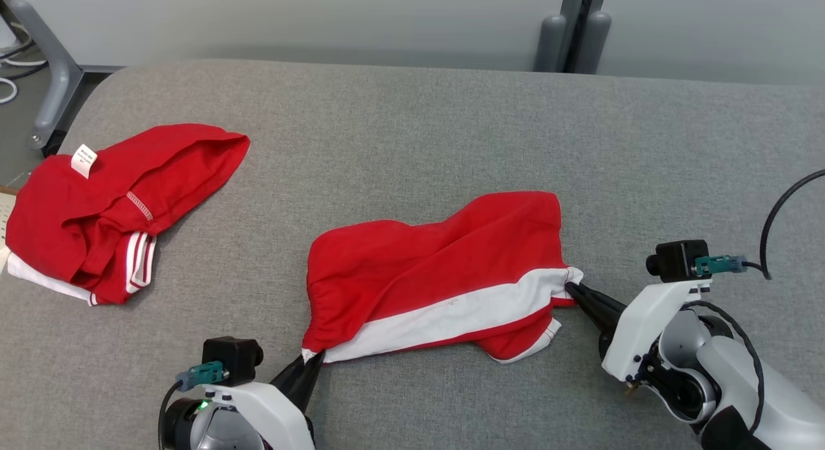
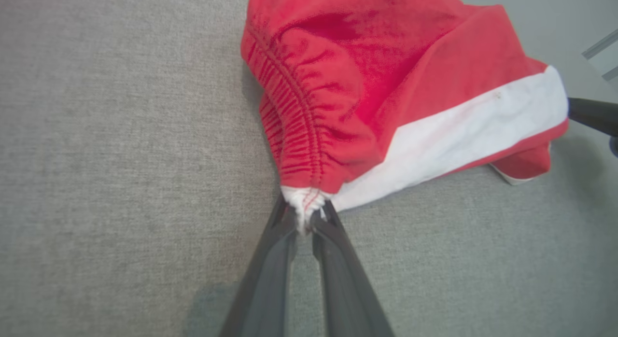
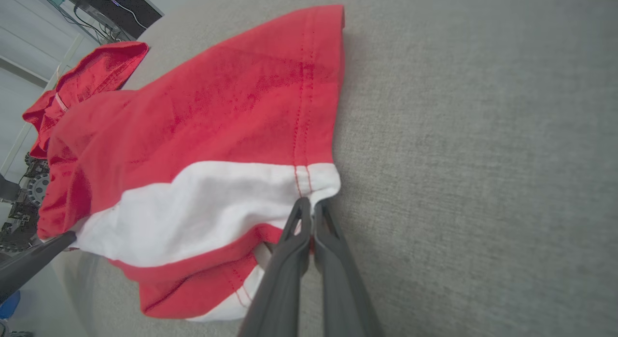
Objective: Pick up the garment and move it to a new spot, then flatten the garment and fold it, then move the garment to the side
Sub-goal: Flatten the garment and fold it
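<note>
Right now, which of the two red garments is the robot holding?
The middle garment with the broad white stripe: the left gripper and right gripper pinch its two ends. The crumpled garment at the far left lies untouched.

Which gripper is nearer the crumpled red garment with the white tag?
Left. The left gripper, shut on the red shorts' waistband corner, sits right of the crumpled garment; the right gripper holds the shorts' hem, farther right.
</note>
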